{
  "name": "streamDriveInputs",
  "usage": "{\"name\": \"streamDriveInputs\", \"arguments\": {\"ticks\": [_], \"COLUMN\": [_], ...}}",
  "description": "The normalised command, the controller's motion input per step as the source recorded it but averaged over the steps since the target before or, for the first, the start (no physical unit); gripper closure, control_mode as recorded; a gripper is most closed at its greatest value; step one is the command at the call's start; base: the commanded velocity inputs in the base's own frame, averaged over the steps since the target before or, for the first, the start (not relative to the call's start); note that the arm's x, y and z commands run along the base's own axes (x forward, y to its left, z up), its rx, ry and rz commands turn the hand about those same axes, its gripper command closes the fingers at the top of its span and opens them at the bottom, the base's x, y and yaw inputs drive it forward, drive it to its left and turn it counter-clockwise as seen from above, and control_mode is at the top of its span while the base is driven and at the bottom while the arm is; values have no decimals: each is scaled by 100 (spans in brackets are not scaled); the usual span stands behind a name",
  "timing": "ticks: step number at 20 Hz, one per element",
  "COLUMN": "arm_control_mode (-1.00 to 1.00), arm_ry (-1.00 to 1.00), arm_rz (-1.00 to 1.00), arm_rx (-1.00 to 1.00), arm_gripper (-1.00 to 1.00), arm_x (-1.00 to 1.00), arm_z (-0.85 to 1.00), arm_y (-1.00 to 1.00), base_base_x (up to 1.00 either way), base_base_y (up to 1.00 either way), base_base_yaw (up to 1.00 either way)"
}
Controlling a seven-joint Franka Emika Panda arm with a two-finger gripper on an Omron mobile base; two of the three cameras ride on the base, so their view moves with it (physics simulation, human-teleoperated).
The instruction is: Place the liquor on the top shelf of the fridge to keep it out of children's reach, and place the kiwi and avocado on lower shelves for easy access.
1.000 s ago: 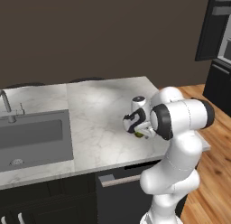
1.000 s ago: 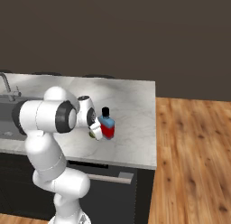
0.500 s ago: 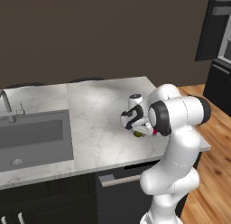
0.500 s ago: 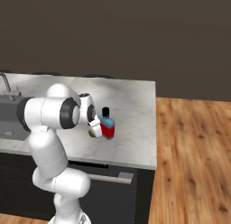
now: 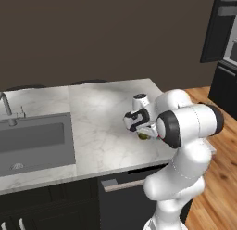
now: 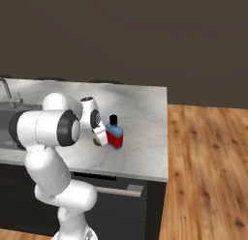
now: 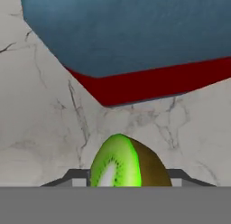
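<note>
Step in hand, as judged: kiwi pick-up, i.e. one of the two fruit legs of the job; liquor not yet handled.

On the bench, the hand is seen low over the marble near the right end, w/ the kiwi sitting right at its tips. In the hand view the fruit is framed by the two dark tips on either side, so the hand is judged clenched on the kiwi, though actual pad contact can't be confirmed. The liquor stands just beyond the hand, v. close to the fruit.

Next move calls for a straight lift clear of the bottle, then a carry to the fridge's lower shelves.

Materials etc.: kiwi = cut half, bright green flesh, pale core, fuzzy olive-brown skin, rounded. Bottle = squat, square-shouldered, glossy blue over red, black cap. Bench = pale veined marble, smooth.
</note>
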Motion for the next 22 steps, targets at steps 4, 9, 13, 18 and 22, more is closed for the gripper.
{"name": "streamDriveInputs", "arguments": {"ticks": [4,9,13,18,22], "arm_control_mode": [-100,-100,-100,-100,-100], "arm_ry": [-27,-42,-33,-21,-2], "arm_rz": [5,12,14,14,12], "arm_rx": [0,0,0,0,0], "arm_gripper": [100,100,100,100,100], "arm_x": [-100,-100,-100,-100,-100], "arm_z": [84,100,100,100,100], "arm_y": [-13,-3,0,0,0], "base_base_x": [0,0,0,0,0], "base_base_y": [0,0,0,0,0], "base_base_yaw": [0,0,0,0,0]}}
